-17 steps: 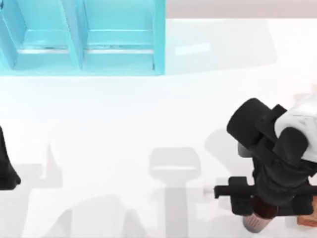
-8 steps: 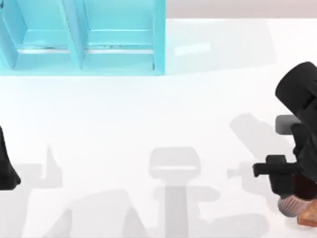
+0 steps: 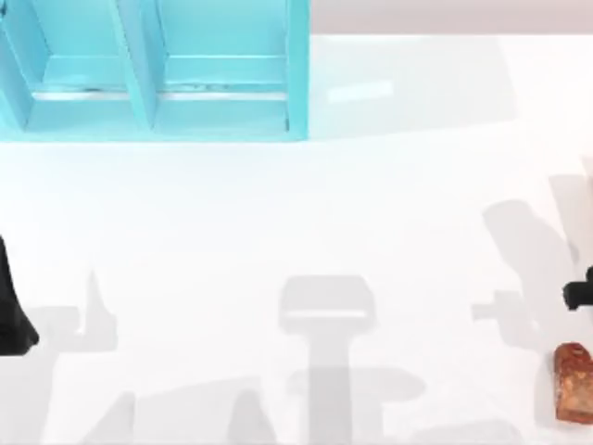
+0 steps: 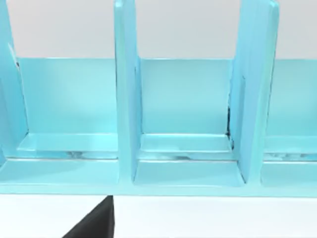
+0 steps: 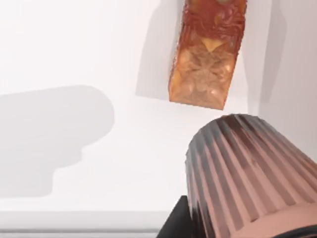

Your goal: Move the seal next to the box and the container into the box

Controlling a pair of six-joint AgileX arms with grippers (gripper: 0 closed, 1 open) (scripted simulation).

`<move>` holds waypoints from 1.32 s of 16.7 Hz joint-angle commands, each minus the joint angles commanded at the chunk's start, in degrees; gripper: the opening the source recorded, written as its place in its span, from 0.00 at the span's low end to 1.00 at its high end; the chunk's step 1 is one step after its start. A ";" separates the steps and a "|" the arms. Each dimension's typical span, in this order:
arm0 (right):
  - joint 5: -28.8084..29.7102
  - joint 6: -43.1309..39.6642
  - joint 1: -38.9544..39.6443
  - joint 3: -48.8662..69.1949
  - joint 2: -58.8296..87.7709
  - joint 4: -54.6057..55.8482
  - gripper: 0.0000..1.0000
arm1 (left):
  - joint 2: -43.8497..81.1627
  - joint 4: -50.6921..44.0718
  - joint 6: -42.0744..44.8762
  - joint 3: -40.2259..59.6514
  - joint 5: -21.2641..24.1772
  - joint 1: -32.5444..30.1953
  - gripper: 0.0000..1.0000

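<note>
— Container (image 5: 247,173): where is it kept, and why?
— It appears to be clamped in the right gripper (image 5: 174,224), with its ribbed wall seen close against the dark fingers. A raised hold is judged to be needed so that it can be carried into the box (image 3: 157,74), well apart from that gripper.
— And the seal (image 5: 208,54)?
— It is seen lying flat on the table (image 3: 371,204), just beyond the gripped cup and not yet handled. The left arm (image 3: 14,306) is parked at the table's left edge.
</note>
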 joint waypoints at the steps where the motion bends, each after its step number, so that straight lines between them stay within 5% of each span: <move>1: 0.03 0.16 0.25 -0.20 0.23 0.14 0.00 | 0.00 0.00 0.00 0.00 0.00 0.00 1.00; 7: 0.13 -9.15 -9.11 3.12 3.01 -0.19 0.00 | 0.00 0.00 0.00 0.00 0.00 0.00 1.00; 16: 0.99 -45.97 -46.04 5.84 8.58 4.12 0.00 | 0.00 0.00 0.00 0.00 0.00 0.00 1.00; 22: 1.05 -51.24 -51.31 5.22 8.66 6.09 0.00 | 0.00 0.00 0.00 0.00 0.00 0.00 1.00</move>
